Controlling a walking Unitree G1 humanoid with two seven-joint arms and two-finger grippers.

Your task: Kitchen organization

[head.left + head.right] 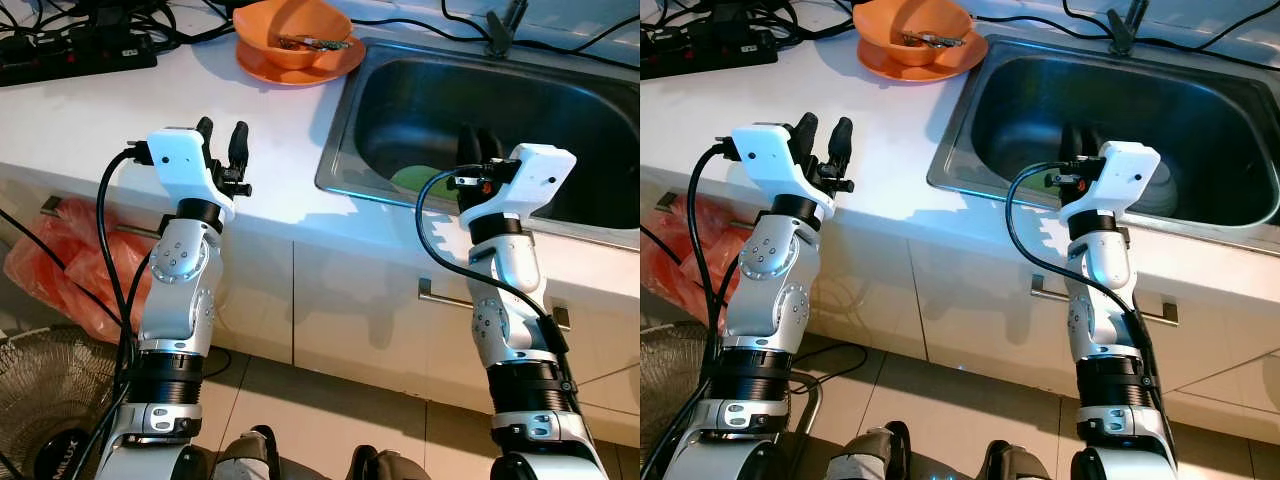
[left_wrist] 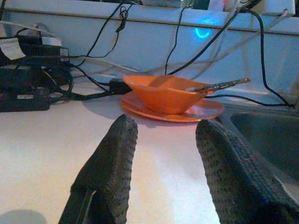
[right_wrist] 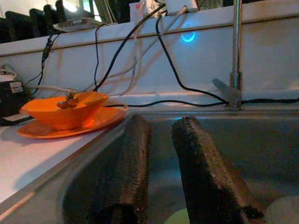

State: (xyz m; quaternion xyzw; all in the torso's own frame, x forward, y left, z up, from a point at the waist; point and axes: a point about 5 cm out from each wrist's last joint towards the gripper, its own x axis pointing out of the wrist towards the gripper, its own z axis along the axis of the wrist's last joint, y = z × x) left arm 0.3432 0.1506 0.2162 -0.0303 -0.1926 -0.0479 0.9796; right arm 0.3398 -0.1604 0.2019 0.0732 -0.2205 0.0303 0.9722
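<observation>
Your left gripper (image 1: pixel 223 140), fingers spread, faces the orange bowl (image 1: pixel 292 32) at 12 o'clock; right gripper (image 1: pixel 478 146), narrowly parted, overhangs the sink (image 1: pixel 340 125). Risk: trailing cables (image 2: pixel 140 51) snagging, utensil (image 2: pixel 219 85) tipping out.

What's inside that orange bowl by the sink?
The orange bowl sits on an orange plate and holds a utensil whose handle juts over the rim. The bowl's inside is in view, and no food can be seen there.

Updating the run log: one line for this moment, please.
left gripper open, above counter | right gripper open, over sink | orange bowl on plate, untouched
</observation>
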